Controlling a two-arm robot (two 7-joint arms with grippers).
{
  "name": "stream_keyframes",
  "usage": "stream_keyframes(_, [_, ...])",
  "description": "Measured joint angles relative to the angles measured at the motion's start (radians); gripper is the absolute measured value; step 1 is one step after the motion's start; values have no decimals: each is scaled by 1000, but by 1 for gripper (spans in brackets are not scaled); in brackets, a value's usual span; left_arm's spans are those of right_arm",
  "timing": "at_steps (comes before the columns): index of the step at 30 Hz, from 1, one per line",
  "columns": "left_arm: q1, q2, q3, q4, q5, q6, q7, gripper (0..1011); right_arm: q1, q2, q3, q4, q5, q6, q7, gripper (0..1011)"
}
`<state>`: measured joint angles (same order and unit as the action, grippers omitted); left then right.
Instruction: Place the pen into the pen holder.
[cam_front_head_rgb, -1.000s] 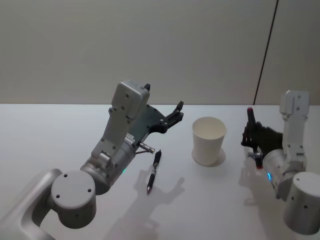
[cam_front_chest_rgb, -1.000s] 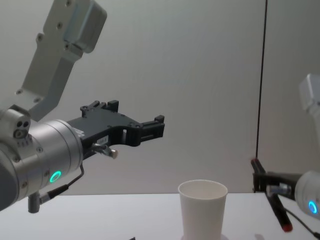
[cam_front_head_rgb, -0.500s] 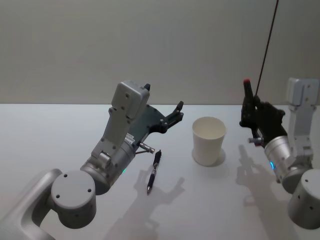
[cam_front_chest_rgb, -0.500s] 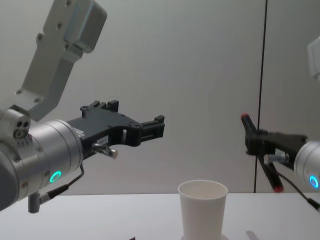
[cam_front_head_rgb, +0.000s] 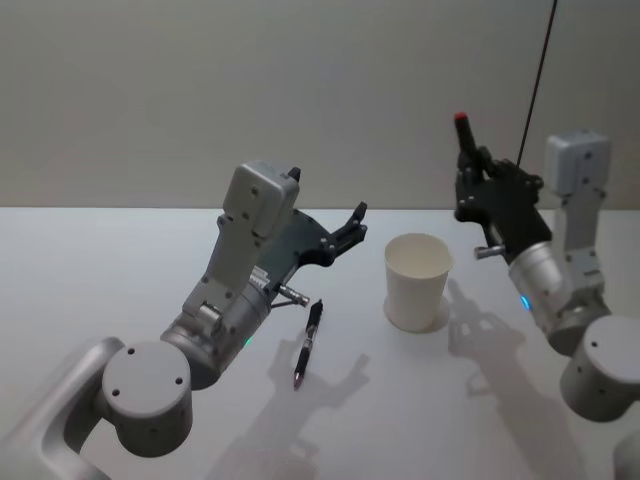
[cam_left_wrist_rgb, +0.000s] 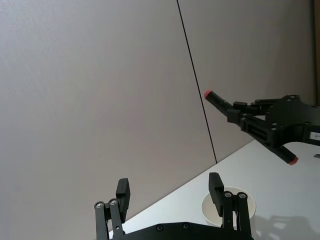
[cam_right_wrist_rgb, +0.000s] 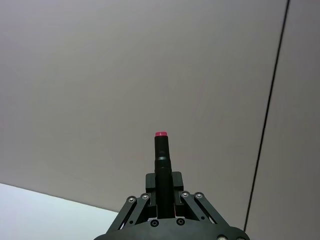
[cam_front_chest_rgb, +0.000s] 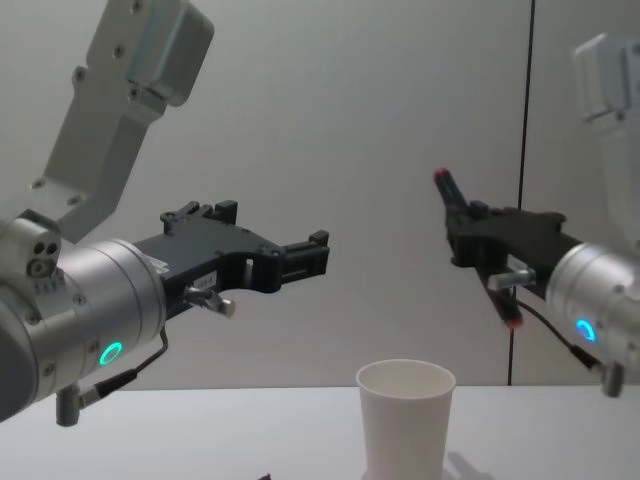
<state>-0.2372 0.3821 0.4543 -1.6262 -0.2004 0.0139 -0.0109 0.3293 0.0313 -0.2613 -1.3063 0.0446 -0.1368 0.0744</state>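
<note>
Head view: right gripper (cam_front_head_rgb: 476, 168) clamps a red-tipped pen (cam_front_head_rgb: 463, 135) above-right of the paper cup (cam_front_head_rgb: 418, 282); left gripper (cam_front_head_rgb: 352, 228) hovers splayed near a black pen (cam_front_head_rgb: 308, 342)

- Wall (cam_front_head_rgb: 150, 100): plain, matte, grey-beige; it stood behind the table.
- Seam (cam_front_chest_rgb: 527, 120): a thin dark line that ran down the wall at the right.
- Table (cam_front_head_rgb: 80, 270): white and smooth; its far edge met the wall in a straight line.
- Light: soft; it cast faint grey shadows (cam_front_head_rgb: 480, 330) on the tabletop.
</note>
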Motion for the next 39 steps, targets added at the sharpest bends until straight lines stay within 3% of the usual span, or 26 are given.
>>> stream_keyframes(8, [0, 0, 0, 0, 0, 0, 0, 1004, 69, -22, -8, 112, -58, -79, 46, 173])
stream_keyframes(18, [0, 0, 0, 0, 0, 0, 0, 1004, 126, -42, -16, 224, -94, -140, 89, 173])
stream_keyframes(28, [0, 0, 0, 0, 0, 0, 0, 1004, 181, -62, -24, 346, -126, -195, 102, 173])
stream_keyframes(39, [0, 0, 0, 0, 0, 0, 0, 1004, 264, -92, -34, 527, -156, -265, 96, 173])
